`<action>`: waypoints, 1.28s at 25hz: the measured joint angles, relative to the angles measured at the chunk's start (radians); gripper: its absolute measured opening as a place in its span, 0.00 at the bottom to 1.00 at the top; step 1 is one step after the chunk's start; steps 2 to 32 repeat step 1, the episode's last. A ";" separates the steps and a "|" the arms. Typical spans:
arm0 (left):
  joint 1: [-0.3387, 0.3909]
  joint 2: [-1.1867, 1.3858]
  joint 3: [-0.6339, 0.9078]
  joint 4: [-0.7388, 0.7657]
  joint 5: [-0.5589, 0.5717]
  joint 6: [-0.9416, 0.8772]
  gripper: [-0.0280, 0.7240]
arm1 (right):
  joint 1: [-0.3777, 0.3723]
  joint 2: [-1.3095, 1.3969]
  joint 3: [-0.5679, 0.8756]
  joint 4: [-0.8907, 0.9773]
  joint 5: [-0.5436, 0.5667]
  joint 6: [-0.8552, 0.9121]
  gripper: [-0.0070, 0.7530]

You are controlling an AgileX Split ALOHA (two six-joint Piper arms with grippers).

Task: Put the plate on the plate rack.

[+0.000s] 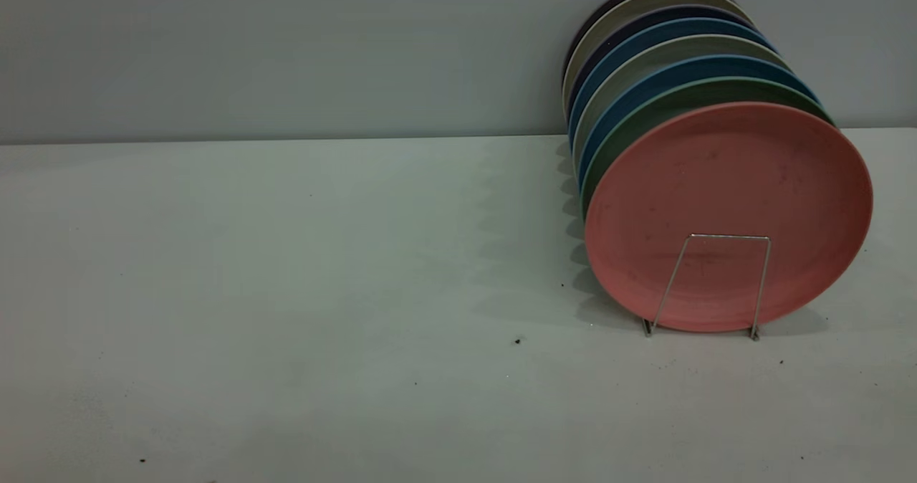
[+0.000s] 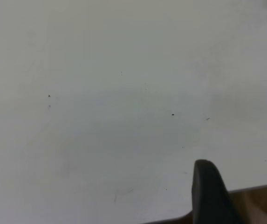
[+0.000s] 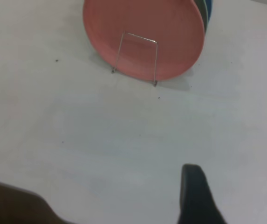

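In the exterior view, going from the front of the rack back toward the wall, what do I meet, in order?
Front wire loop of the plate rack → pink plate → green plate → blue plate → beige plate → another blue plate. Farther back the order is unclear.

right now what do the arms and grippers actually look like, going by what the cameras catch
Very little shows. The exterior view has no arm in it. Each wrist view catches only finger parts: the left gripper shows a dark, matte black finger with a rounded tip, and the right gripper a similar black finger. No cables, markings or arm links are visible.
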 joint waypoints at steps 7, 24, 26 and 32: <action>0.000 0.000 0.000 0.000 0.000 0.000 0.52 | 0.000 0.000 0.000 0.000 0.000 0.000 0.60; 0.000 0.000 0.000 0.000 0.000 0.000 0.52 | 0.000 0.000 0.000 0.000 0.000 0.000 0.60; 0.000 0.000 0.000 0.000 0.000 0.000 0.52 | 0.000 0.000 0.000 0.000 0.000 0.000 0.60; 0.000 0.000 0.000 0.000 0.000 0.000 0.52 | 0.000 0.000 0.000 0.000 0.000 0.000 0.60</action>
